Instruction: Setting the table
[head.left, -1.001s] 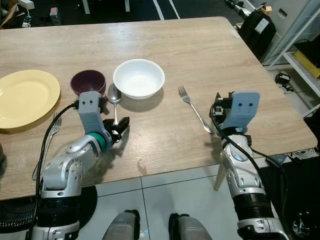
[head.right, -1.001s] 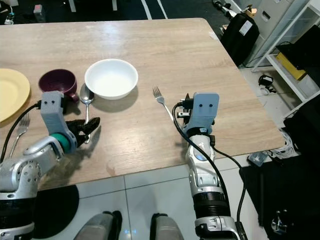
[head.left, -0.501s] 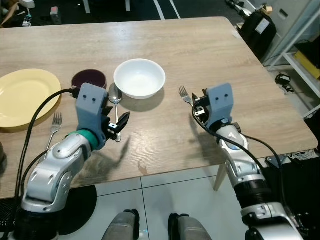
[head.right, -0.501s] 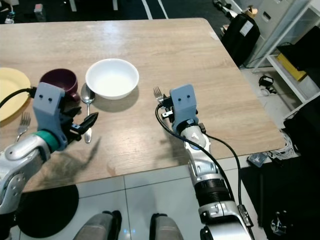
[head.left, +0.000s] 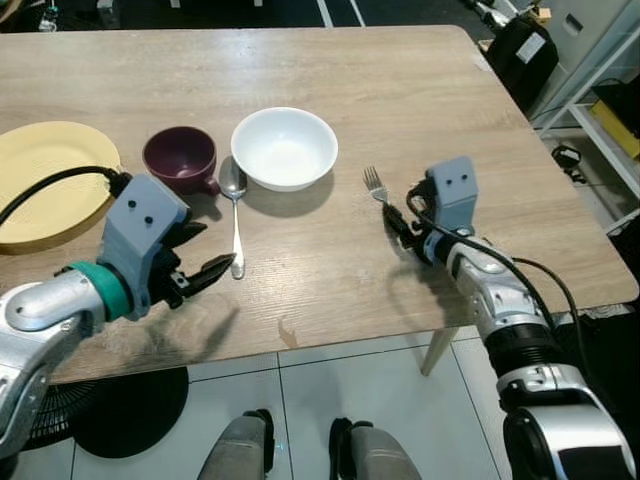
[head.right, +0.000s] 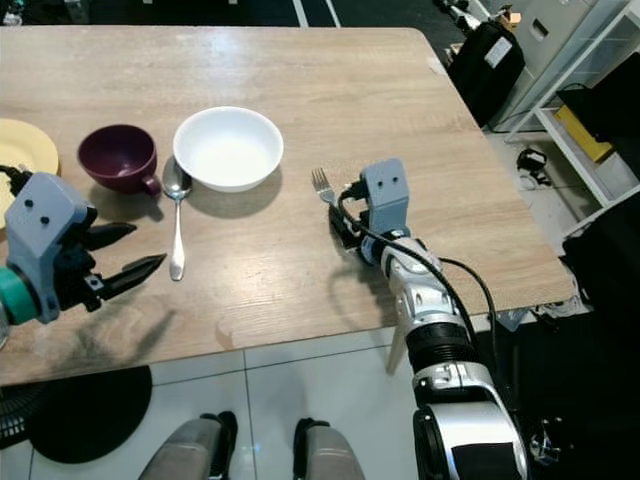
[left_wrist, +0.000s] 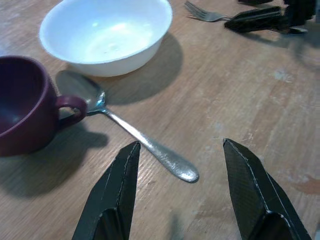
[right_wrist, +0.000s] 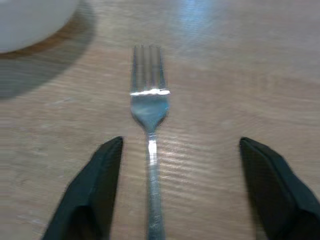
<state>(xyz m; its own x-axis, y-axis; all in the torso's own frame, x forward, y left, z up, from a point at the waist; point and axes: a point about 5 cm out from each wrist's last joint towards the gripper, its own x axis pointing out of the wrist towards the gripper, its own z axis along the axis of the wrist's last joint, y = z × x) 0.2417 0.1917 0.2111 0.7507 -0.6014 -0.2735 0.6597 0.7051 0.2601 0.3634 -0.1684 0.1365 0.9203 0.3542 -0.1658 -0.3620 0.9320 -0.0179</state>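
Looking down at a wooden desk (head.left: 420, 70) w/ a half-laid place setting. White bowl (head.left: 284, 148) sits roughly mid-desk, purple mug (head.left: 180, 159) just beside it at its 9 o'clock, handle pointing toward the spoon. Spoon (head.left: 235, 212) lies between mug and bowl, its head tucked near the bowl's rim at about 7 o'clock, its handle running straight back toward the robot. Yellow plate (head.left: 45, 185) is further out at 9 o'clock from the mug, near the desk's left edge.

Left gripper (head.left: 205, 256) hovers above the desk w/ fingers spread wide, holding nothing. It's near the handle end of the spoon, at approx 7 o'clock from it, not touching. In the left wrist view the two black fingers (left_wrist: 116, 195) straddle the spoon's handle tip w/ mug and bowl beyond.

Fork (head.left: 377, 185) lies at 3 o'clock from the bowl, well apart from it, tines pointing away from the robot. Right gripper (head.left: 396, 222) is low over the fork's handle, also wide open, nothing gripped. Right wrist view has the fork's handle running between the fingers (right_wrist: 92, 192), closer to one than the other, bowl's edge in the corner.

Tiled floor (head.left: 330, 380) below the near edge of the desk.
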